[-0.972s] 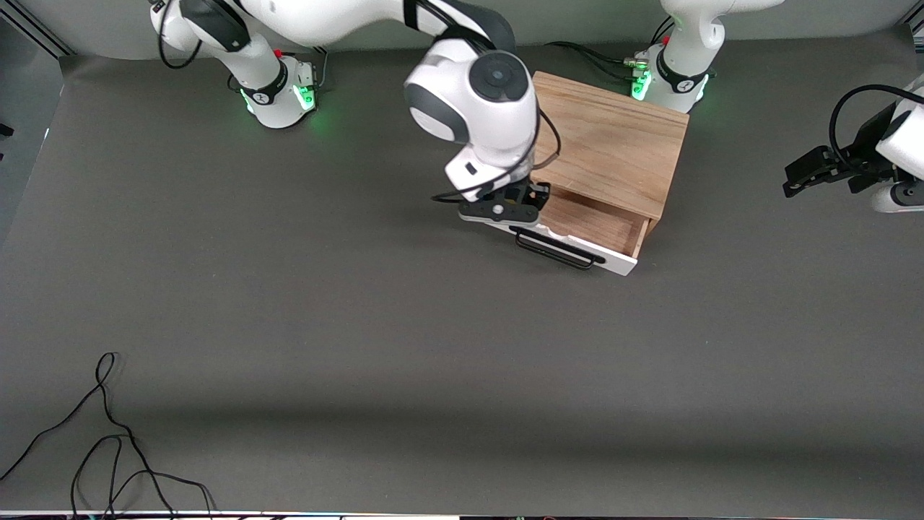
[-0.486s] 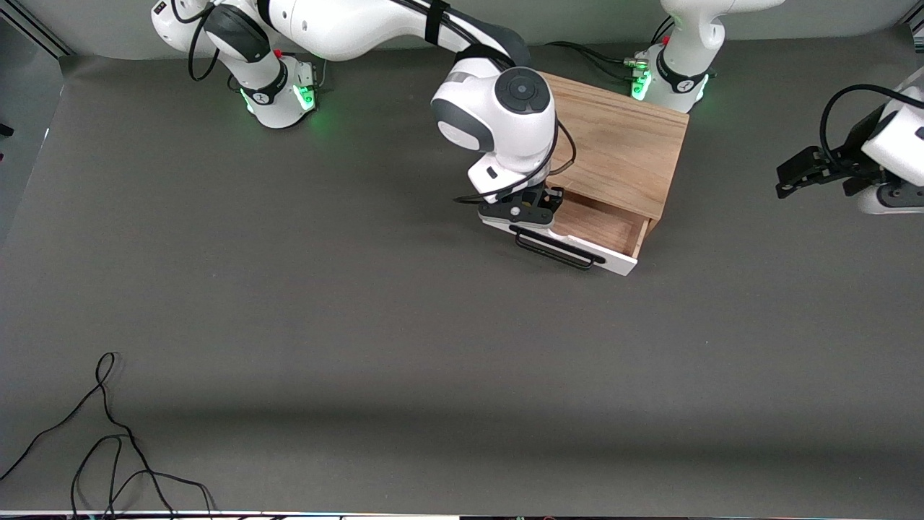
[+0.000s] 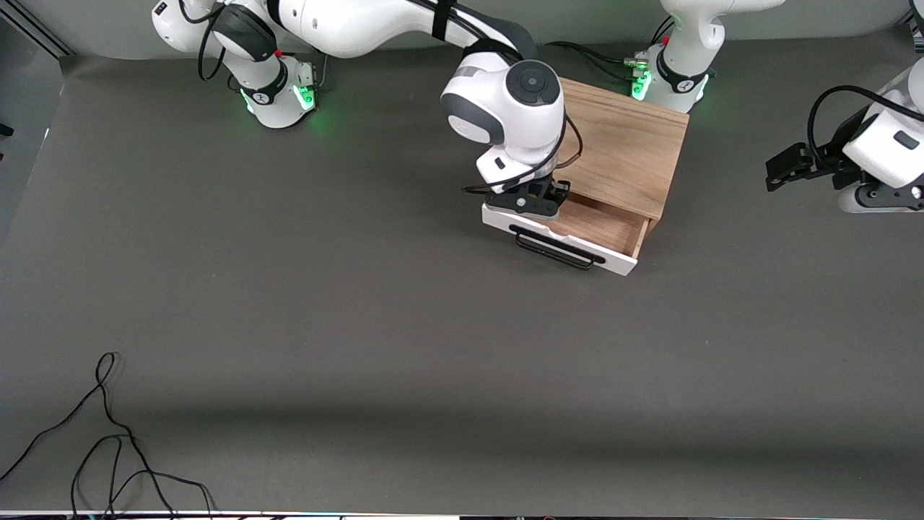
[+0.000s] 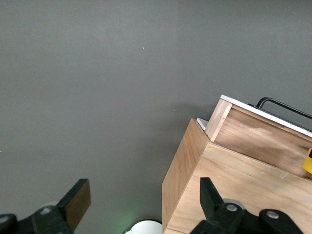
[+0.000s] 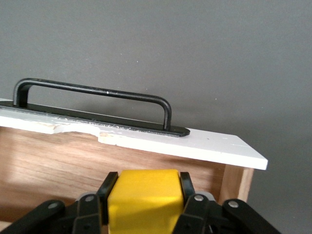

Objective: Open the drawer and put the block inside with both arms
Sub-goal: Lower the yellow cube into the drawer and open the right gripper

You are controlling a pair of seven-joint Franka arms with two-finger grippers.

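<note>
My right hand [image 5: 144, 204] grips the yellow block [image 5: 144, 197] over the open drawer [image 3: 577, 224]; my left hand [image 4: 141, 204] waits wide open, empty.

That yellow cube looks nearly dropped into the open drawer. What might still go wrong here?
1. The right gripper holds the yellow block over the drawer near its chipped white front; released there, it might clip that edge and bounce out.
2. The drawer is only partly open under the wooden box, so the gripper could bump the box's edge.
3. The left gripper waits, open, at the left arm's end of the table, so nothing steadies the drawer.
</note>
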